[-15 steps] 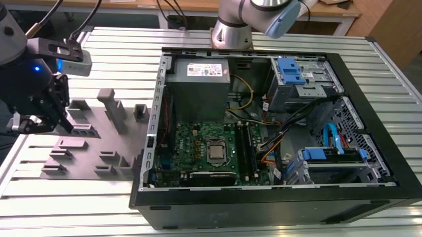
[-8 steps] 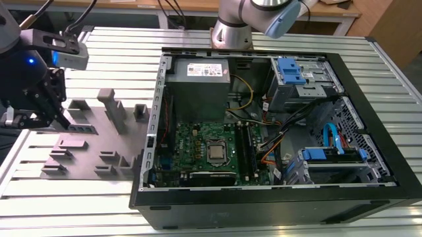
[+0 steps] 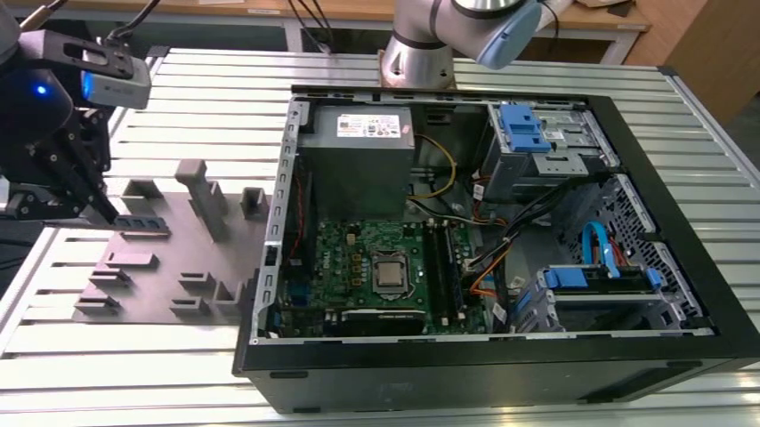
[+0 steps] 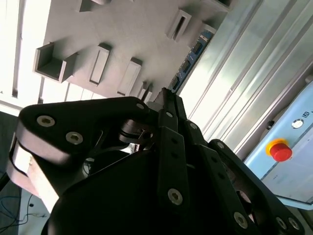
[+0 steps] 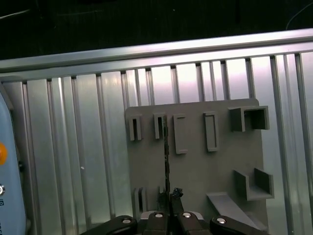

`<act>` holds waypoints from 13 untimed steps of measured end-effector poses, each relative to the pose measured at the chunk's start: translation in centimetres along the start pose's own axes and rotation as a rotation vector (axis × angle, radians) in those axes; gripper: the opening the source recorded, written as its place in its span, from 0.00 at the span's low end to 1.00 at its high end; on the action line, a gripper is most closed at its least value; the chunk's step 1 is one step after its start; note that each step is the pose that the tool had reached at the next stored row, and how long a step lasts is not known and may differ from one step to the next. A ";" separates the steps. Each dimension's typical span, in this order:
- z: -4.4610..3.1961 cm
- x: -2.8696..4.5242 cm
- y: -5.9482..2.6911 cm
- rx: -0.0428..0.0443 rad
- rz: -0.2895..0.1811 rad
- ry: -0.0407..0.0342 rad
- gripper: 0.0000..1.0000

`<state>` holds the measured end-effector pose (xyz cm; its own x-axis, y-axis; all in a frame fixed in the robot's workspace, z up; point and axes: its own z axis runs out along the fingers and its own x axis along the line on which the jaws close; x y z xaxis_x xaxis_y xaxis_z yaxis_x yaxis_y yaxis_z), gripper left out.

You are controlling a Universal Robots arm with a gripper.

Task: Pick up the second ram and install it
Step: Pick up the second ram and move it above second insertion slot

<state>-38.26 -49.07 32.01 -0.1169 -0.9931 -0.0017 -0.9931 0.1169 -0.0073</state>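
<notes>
The second ram (image 3: pixel 144 223) is a thin dark blue stick held on edge above the slots of a grey holder plate (image 3: pixel 166 267) at the exterior view's left. My black gripper (image 3: pixel 110 213) is at the stick's end, fingers pinched together on it. In the second wrist view the blue ram (image 4: pixel 193 56) runs away from the closed fingertips (image 4: pixel 168 100). The first wrist view shows the ram (image 5: pixel 166 156) edge-on as a thin dark line, with the gripper (image 5: pixel 170 195) closed around its near end. The ram is lifted out of the holder.
An open computer case (image 3: pixel 475 374) lies to the exterior view's right of the plate, its green motherboard (image 3: pixel 356 258) exposed. The arm's base (image 3: pixel 416 53) stands behind it. A red stop button (image 4: pixel 279 149) sits beside the ribbed aluminium table (image 5: pixel 73 161).
</notes>
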 end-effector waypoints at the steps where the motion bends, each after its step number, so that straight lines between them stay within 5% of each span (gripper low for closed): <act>1: -0.19 0.00 0.00 0.0000 0.000 0.0000 0.10; 13: -2.48 -0.01 -0.02 0.0000 0.000 0.0000 0.10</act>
<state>-38.26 -49.07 34.49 -0.1169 -0.9931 -0.0017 -0.9931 0.1169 -0.0073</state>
